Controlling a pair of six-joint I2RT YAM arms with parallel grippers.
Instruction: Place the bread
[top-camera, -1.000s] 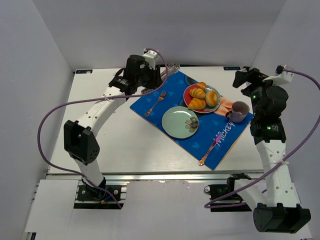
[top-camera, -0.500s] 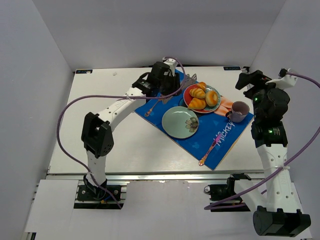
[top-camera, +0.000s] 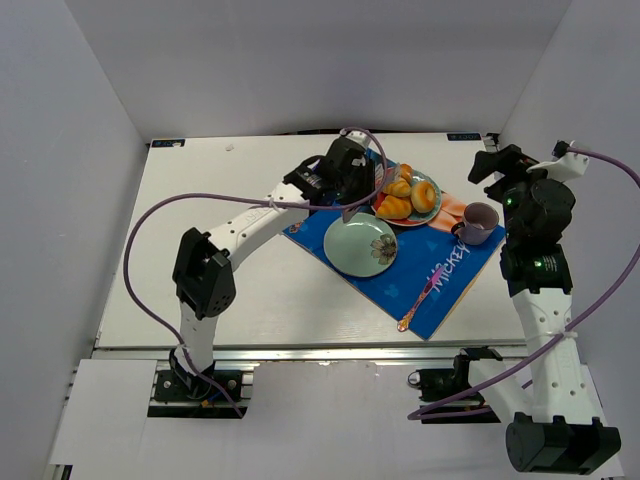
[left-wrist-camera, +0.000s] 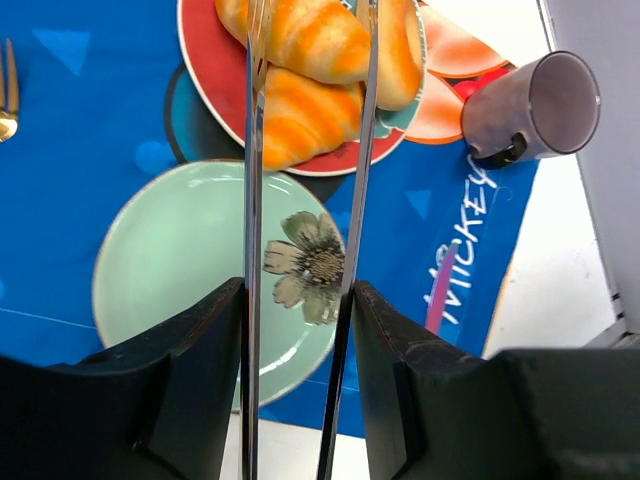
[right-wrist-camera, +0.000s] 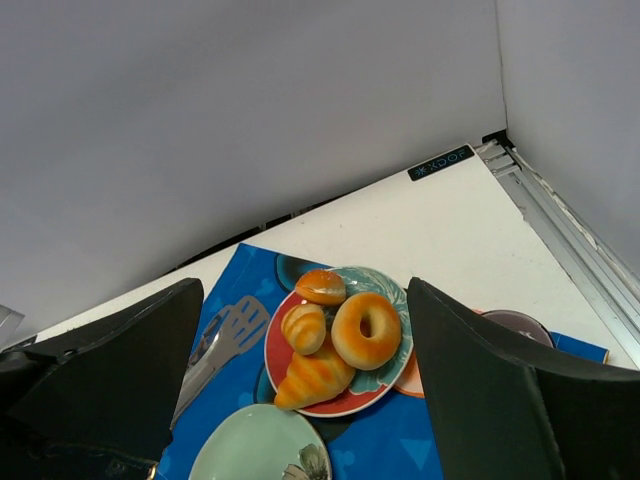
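On the blue mat (left-wrist-camera: 80, 150) two plates sit just beside each other. The red plate (left-wrist-camera: 205, 60), the farther one, holds four baked pieces. The bread (right-wrist-camera: 315, 378), an elongated golden-orange croissant with a ridged top, lies along the plate's near-left rim. A shorter roll (right-wrist-camera: 305, 326) lies just behind it, a doughnut (right-wrist-camera: 345, 338) fills the right side next to both, and a round bun (right-wrist-camera: 320, 286) sits at the far rim. The green plate (left-wrist-camera: 170, 270), nearer the arms, shows a flower printed right of its middle. Right of the red plate a purple cup (left-wrist-camera: 540, 105) stands at the mat's edge, just beside an orange disc (left-wrist-camera: 450, 50) partly covered by the red plate. A knife (top-camera: 420, 295) with a pink blade lies on the mat's near-right part, and a fork (left-wrist-camera: 8, 95) lies on its left part.

The left gripper (right-wrist-camera: 232, 330) reaches across the mat from the left, its black fingers holding a pair of metal tongs between them. The tongs' tips stand at the red plate's left rim. Seen from the left wrist, the bread and the roll show in the gap between the tongs' arms, while the right wrist view shows the tongs not yet touching either. The right gripper (top-camera: 493, 160) hangs at the far right beyond the cup, well apart from the plates, its fingers spread wide and holding nothing
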